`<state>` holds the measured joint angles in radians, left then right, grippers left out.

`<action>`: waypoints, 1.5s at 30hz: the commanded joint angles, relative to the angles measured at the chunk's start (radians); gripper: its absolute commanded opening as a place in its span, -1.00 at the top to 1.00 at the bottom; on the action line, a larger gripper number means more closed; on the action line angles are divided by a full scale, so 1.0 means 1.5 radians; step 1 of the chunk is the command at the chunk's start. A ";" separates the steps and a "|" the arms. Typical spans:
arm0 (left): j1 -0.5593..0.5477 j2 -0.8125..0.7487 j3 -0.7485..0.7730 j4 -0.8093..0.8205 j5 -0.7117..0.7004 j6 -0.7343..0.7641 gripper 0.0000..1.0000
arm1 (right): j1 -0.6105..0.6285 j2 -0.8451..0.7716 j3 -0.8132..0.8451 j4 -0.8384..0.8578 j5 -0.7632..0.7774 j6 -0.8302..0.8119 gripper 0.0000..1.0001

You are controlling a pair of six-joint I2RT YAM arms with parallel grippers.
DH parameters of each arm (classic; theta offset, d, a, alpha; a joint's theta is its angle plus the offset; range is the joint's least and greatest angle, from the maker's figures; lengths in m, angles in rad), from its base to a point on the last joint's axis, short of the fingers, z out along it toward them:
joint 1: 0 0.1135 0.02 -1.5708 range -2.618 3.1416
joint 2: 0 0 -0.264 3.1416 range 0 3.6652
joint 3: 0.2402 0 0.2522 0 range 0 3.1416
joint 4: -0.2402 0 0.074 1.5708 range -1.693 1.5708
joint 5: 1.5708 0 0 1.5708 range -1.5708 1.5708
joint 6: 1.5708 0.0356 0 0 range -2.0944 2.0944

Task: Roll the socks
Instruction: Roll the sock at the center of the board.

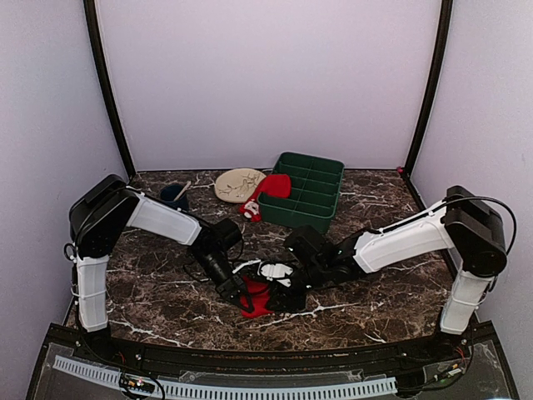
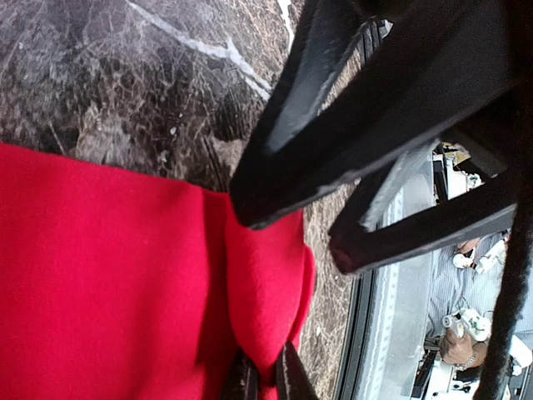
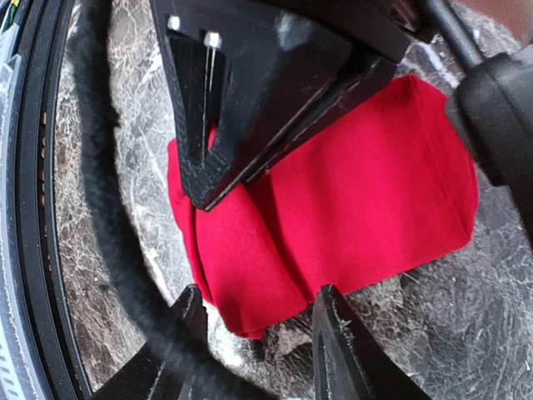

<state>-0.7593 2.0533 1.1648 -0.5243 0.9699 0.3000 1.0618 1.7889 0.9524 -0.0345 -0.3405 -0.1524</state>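
Note:
One red sock (image 1: 260, 293) lies on the dark marble table near the front, between both grippers. My left gripper (image 1: 246, 302) is shut on a raised fold at one end of it, which shows in the left wrist view (image 2: 265, 379) with red cloth (image 2: 100, 275) pinched between the tips. My right gripper (image 1: 287, 293) is open. In the right wrist view (image 3: 260, 321) its fingers straddle the folded end of the sock (image 3: 358, 192) without closing on it. The second red sock (image 1: 273, 185), with a white patterned end, lies against the green tray.
A green compartment tray (image 1: 312, 187) stands at the back centre. A beige plate (image 1: 237, 183) and a dark blue cup (image 1: 173, 196) are to its left. A white patch (image 1: 275, 269) lies by the right gripper. The table's front edge is close in front of the sock.

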 commanded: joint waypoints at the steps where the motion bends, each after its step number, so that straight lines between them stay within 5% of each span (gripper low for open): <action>1: 0.000 0.020 0.006 -0.033 -0.024 0.016 0.95 | 0.011 0.023 0.030 -0.019 -0.014 -0.020 0.18; 19: 0.001 0.025 0.007 -0.036 -0.010 0.020 0.95 | 0.016 0.060 0.051 -0.033 -0.021 -0.047 0.20; 30: 0.003 0.024 0.008 -0.038 -0.019 0.017 0.92 | 0.016 0.075 0.056 -0.046 -0.033 -0.054 0.73; 34: 0.006 0.024 0.007 -0.032 -0.029 0.001 0.81 | 0.015 0.072 0.051 -0.043 -0.030 -0.050 0.90; 45: 0.046 -0.037 -0.028 0.013 -0.097 -0.052 0.45 | 0.009 0.067 0.033 -0.029 -0.032 -0.029 0.94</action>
<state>-0.7261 2.0476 1.1652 -0.5323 0.9596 0.2481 1.0733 1.8763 1.0191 -0.0925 -0.3885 -0.2150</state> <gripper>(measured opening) 0.261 0.075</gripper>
